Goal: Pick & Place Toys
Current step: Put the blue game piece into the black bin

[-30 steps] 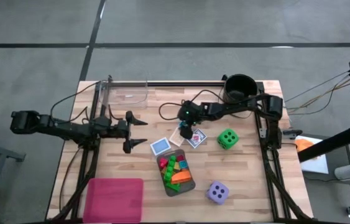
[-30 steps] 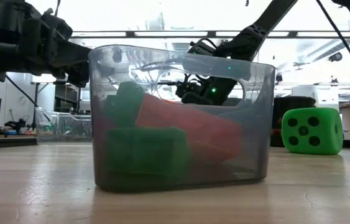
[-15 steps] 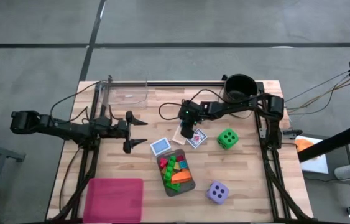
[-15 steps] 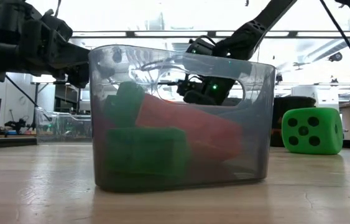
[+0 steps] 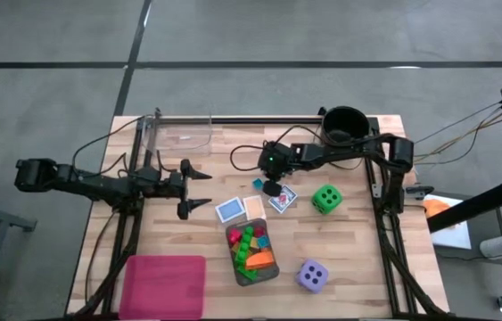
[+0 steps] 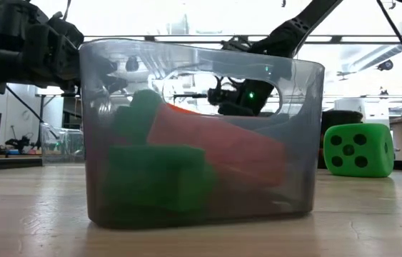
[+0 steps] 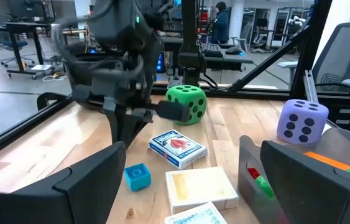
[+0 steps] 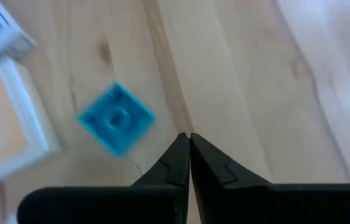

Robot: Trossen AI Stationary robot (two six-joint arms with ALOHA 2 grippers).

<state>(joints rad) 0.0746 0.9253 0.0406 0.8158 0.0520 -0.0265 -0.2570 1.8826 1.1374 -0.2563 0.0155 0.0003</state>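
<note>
My right gripper [image 5: 271, 188] [image 8: 189, 142] hovers shut over the table's middle, holding nothing. A small blue block [image 5: 257, 184] [image 8: 116, 118] lies flat on the wood just beside its fingertips, apart from them. Near it lie a cream card [image 5: 253, 207], a blue card [image 5: 229, 209] and a white-and-blue card box with a red spade [image 5: 282, 200]. The grey tray [image 5: 268, 267] [image 6: 300, 143] holds several coloured blocks. A green die [image 5: 325, 198] and a purple die [image 5: 312, 275] rest on the table. My left gripper [image 5: 199, 185] waits open at the left, pointing level toward the toys.
A black round bucket [image 5: 343, 125] stands at the far right corner. A clear plastic box [image 5: 179, 134] sits at the far left. A pink mat [image 5: 164, 285] covers the near left corner. Bare wood lies between the left gripper and the cards.
My right gripper has shut on nothing and risen a little, tipping slightly. The blue block now lies uncovered beside it. The cream card has shifted toward the near edge, and the grey tray has slid a little toward the near edge.
</note>
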